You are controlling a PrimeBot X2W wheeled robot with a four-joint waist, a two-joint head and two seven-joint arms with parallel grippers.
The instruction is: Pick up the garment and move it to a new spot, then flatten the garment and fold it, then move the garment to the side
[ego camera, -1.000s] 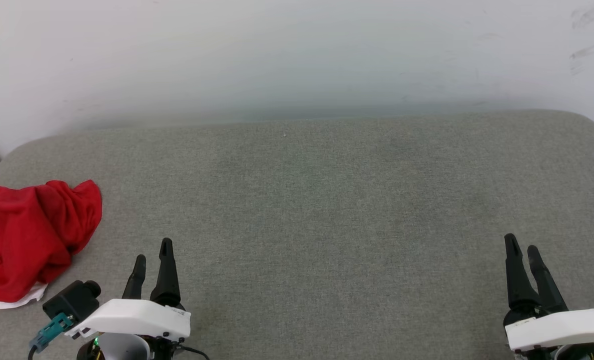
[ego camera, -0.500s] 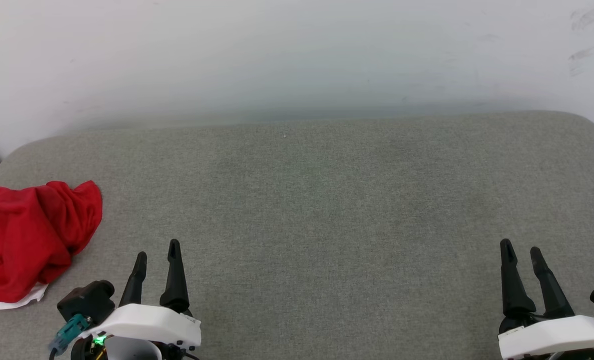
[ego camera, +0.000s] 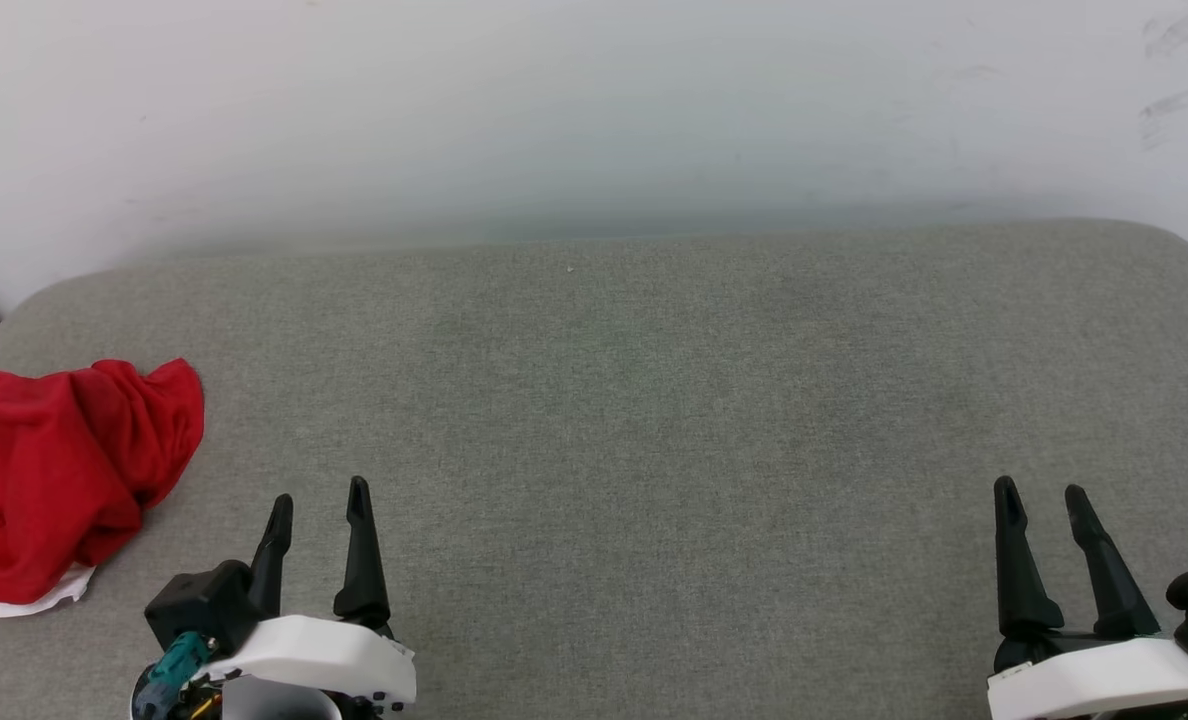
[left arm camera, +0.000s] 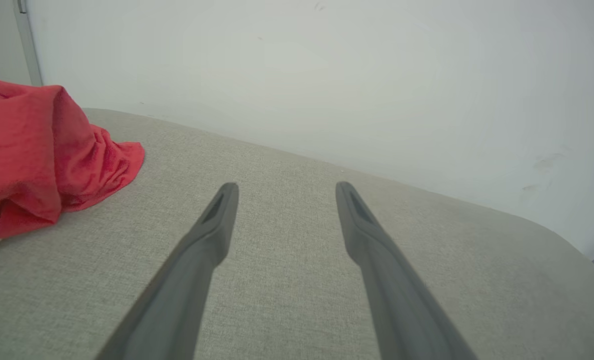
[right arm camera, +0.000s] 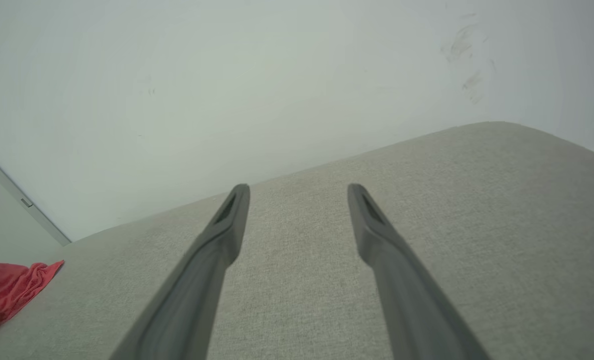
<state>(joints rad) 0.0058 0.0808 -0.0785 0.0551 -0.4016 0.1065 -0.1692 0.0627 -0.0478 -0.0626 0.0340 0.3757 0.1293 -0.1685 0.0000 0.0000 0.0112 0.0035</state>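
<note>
The garment [ego camera: 49,475] is a crumpled red heap with a bit of white trim at its lower edge, lying at the far left of the grey padded surface [ego camera: 634,400]. It also shows at the left of the left wrist view [left arm camera: 37,155] and as a red corner in the right wrist view [right arm camera: 4,290]. My left gripper [ego camera: 318,497] stands open at the lower left, right of the garment and apart from it, nothing between its fingers. At the lower right my right gripper [ego camera: 1040,490] is open and holds nothing.
A white wall [ego camera: 594,110] rises directly behind the padded surface. The surface has rounded back corners, and its left edge runs close to the garment. A wide stretch of bare grey fabric lies between the two grippers.
Both grippers have turned slightly at the wrist and the left one has shifted a little to the right. The garment has not moved.
</note>
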